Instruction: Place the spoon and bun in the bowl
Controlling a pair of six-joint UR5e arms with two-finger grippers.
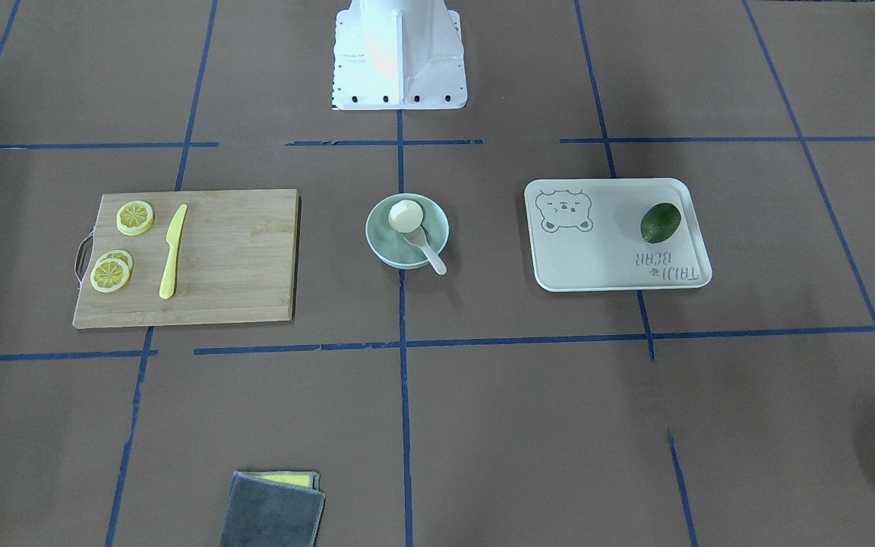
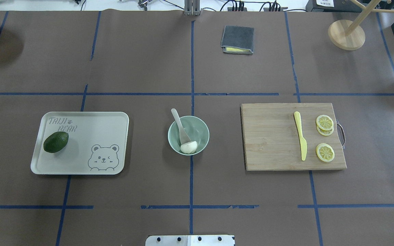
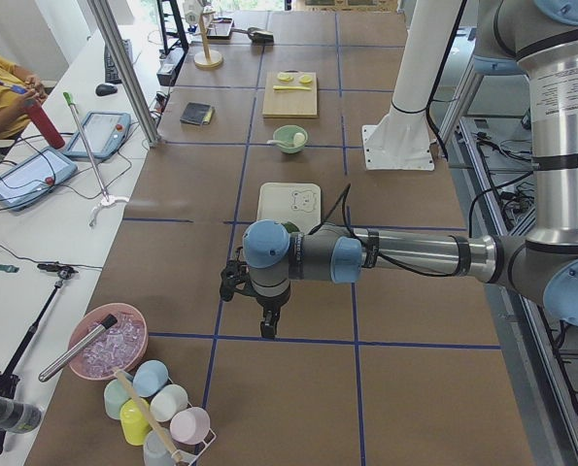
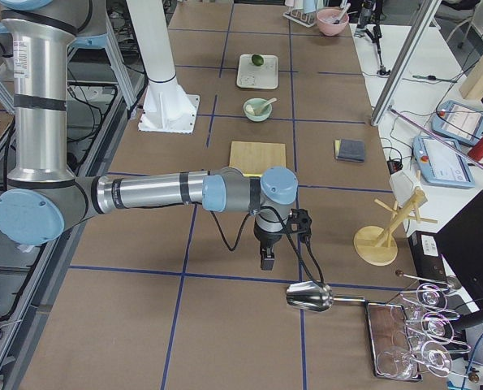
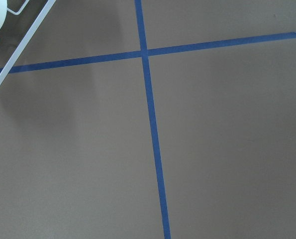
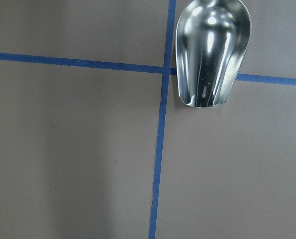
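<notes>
We are looking at the bowl (image 2: pixel 201 131) sitting near the middle of the counter (image 2: pixel 142 68), on a blue tape line (image 2: pixel 191 184). Both task things are lying inside it. The bun (image 2: pixel 188 147) is resting against the bowl's wall on the robot's side, tipped so that its cream underside is facing the operators' side. The spoon (image 2: pixel 180 124) is lying with its scoop in the bowl, touching the bun, and its handle is leaning over the far rim and sticking out beyond it.

On the robot's left, a pale tray (image 2: pixel 91 136) is carrying an avocado (image 2: pixel 56 142). On the robot's right, a wooden cutting board (image 2: pixel 272 136) is carrying a yellow knife (image 2: pixel 300 140) and lemon slices (image 2: pixel 325 122). A folded grey cloth (image 2: pixel 237 39) is lying farther back.

We are holding both arms well apart from the bowl, one out toward each end of the counter. Our left hand (image 3: pixel 266 325) is pointing down over bare counter near a tape crossing. Our right hand (image 4: pixel 267 258) is pointing down near a metal scoop (image 6: pixel 212 50), which is lying just beside another tape crossing. Both hands are showing only in the side views, so we cannot tell whether they are released or clenched.
</notes>
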